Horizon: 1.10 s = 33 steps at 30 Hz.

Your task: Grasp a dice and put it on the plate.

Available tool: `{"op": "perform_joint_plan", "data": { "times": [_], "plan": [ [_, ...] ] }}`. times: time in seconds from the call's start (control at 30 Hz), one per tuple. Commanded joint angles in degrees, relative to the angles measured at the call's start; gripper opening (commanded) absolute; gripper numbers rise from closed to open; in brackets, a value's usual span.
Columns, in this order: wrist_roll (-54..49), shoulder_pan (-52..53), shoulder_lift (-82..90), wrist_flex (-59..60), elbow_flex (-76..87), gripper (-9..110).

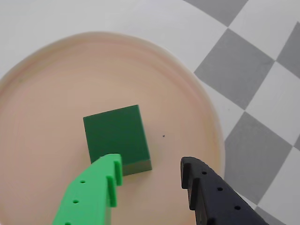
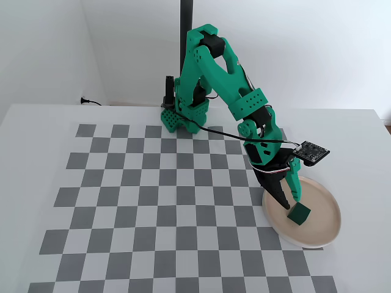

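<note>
Grasping step, by the look of it: dice point(image 1: 117, 139) sits flat on the beige-pink face of the plate point(image 1: 42, 93) in the wrist view, left of centre in frame, with the pincer point(image 1: 150, 176) partly open, closing, and gripping nothing yet. Green finger point(image 1: 96, 192) overlaps the cube's lower left corner in the picture; black finger point(image 1: 211, 197) stands clear off to the right with bare plate between. To finish well: close around the cube, no sideways drag, so the green finger does not nudge the cube toward the rim; lift only once it is held. Contact between green finger and cube hard to call from here, possibly touching, possibly just above.

In the fixed view, checkerboard surface point(image 2: 153, 201) fills the left and middle, arm base at the back, then pincer point(image 2: 291, 203) pointing down over the plate point(image 2: 327, 223) at the right edge of the board, dice point(image 2: 299, 213) just below the tips, on the plate's left half. Plate rim overhangs the checker pattern onto plain white. Fingertips blend together at this size; gap not readable here. Wrist view cuts off the plate's left and bottom edges and both finger roots; slight blur on the far rim.
</note>
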Motion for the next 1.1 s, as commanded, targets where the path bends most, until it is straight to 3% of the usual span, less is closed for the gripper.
{"op": "perform_joint_plan", "data": {
  "times": [0.0,0.27,1.07],
  "plan": [
    [0.5,1.0,11.3,5.6,-5.3,4],
    [0.5,4.9,24.4,10.2,1.5,-4],
    [4.7,17.1,60.7,11.8,30.8,-4]
  ]
}}
